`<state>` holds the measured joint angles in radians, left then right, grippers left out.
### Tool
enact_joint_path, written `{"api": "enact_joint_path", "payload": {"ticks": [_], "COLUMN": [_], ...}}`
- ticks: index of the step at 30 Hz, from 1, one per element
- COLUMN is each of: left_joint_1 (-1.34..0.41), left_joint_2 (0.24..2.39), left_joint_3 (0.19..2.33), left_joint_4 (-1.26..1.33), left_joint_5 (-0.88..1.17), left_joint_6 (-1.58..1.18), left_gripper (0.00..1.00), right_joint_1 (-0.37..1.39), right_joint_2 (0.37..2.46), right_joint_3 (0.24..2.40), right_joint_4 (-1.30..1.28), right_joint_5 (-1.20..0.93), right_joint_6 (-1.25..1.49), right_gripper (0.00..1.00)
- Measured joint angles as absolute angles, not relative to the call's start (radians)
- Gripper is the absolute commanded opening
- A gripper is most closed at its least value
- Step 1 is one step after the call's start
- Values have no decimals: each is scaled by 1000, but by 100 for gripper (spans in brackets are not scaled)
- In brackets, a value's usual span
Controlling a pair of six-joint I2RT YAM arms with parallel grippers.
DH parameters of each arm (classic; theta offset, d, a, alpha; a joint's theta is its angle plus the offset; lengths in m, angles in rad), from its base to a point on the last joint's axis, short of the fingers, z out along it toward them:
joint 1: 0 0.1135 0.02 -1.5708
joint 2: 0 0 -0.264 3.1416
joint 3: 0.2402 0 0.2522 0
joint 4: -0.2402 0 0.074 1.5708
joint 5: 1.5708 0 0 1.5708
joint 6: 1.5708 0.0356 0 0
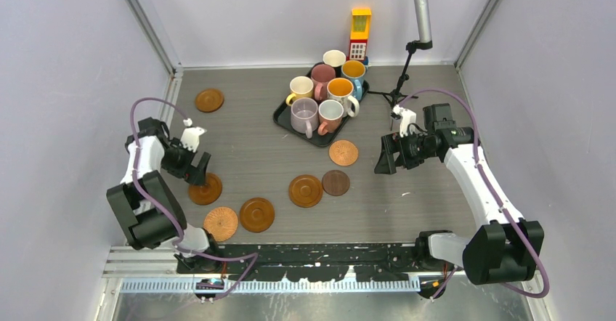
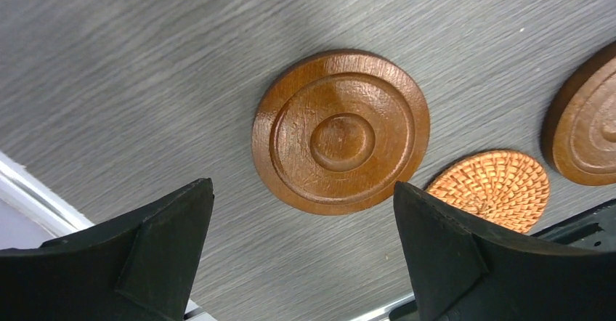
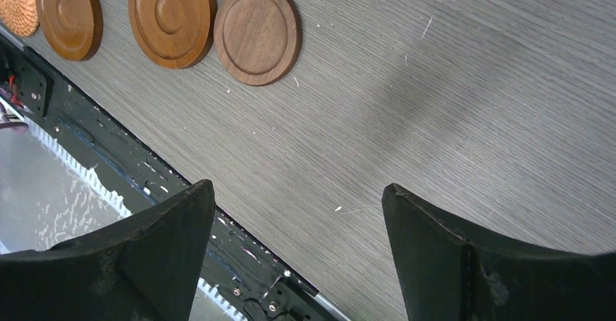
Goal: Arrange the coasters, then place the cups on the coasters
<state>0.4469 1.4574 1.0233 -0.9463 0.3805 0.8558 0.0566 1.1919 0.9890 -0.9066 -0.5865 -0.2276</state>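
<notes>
Brown ringed coaster (image 2: 340, 131) lies under our left gripper (image 2: 302, 190), jaws apart: we centre, descend level, pinch the rim. Our right gripper (image 3: 298, 190) also has its jaws apart.

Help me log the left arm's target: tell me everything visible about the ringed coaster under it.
The ringed coaster is a glossy reddish-brown disc, wood-like, with raised concentric rings around a domed centre. It lies flat on the grey table, apart from the woven coaster beside it. The left gripper stands open over it.
</notes>
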Motion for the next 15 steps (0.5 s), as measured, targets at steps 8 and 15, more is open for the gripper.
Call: {"api": "enact_joint_path", "payload": {"ticks": [8,15], "left_joint_1": [447,444], "left_joint_2": [1548,1579], "left_joint_3": [945,905], "left_joint_4": [-834,-748], "left_joint_5": [314,272], "left_joint_6": [850,858], "left_gripper": [88,81], "right_joint_1": [57,57], "right_joint_2": [1193,1198], "right_joint_3": [989,989], "right_joint_4": [-908,-910], "right_joint_5": [-586,-585], "right_joint_6": [-234,-234], "right_gripper": [89,89]}}
